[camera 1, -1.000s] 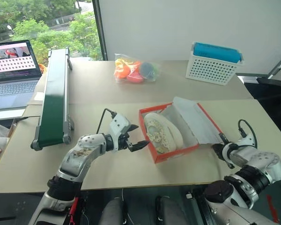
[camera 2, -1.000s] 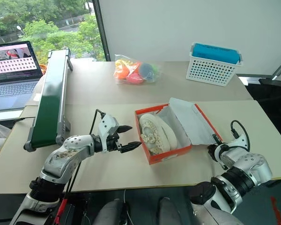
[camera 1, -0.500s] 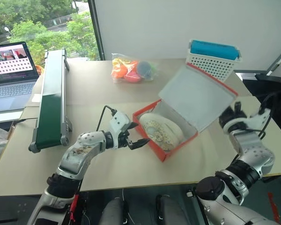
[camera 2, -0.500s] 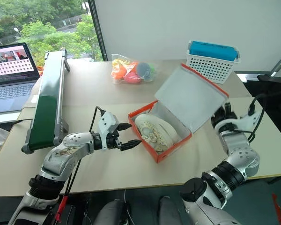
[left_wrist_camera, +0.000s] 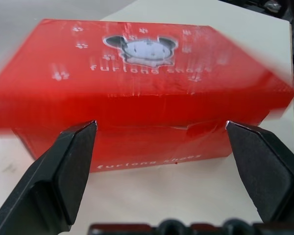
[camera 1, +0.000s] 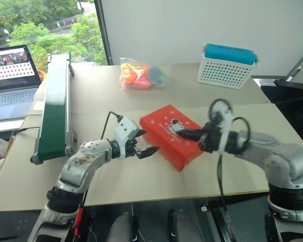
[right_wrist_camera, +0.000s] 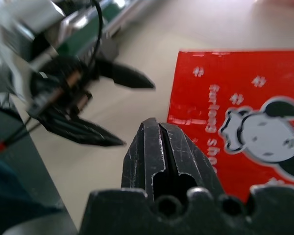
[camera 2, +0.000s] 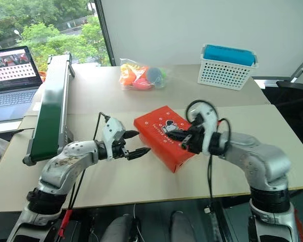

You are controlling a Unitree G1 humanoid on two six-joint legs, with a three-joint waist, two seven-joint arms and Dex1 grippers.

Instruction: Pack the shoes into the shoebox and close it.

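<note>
The orange-red shoebox (camera 1: 164, 128) lies closed on the table's middle, its cartoon mark facing up on the lid. The shoes are hidden inside it. My right gripper (camera 1: 181, 134) is shut, with its tip over the lid near the mark, holding nothing; whether it touches the lid I cannot tell. In the right wrist view its tip (right_wrist_camera: 157, 126) sits beside the red lid (right_wrist_camera: 264, 88). My left gripper (camera 1: 147, 142) stands open just off the box's left end. In the left wrist view its fingers (left_wrist_camera: 73, 161) frame the box's side (left_wrist_camera: 137, 93) without touching it.
A green conveyor belt (camera 1: 55, 101) runs along the left, with a laptop (camera 1: 12, 70) beyond it. A bag of orange and pink toys (camera 1: 141, 74) and a white perforated basket (camera 1: 226, 68) stand at the back. Bare table lies in front of the box.
My right arm swung up and to the left, bringing the lid over from flat open to shut. The shoes went out of sight. The left gripper stayed open beside the box.
</note>
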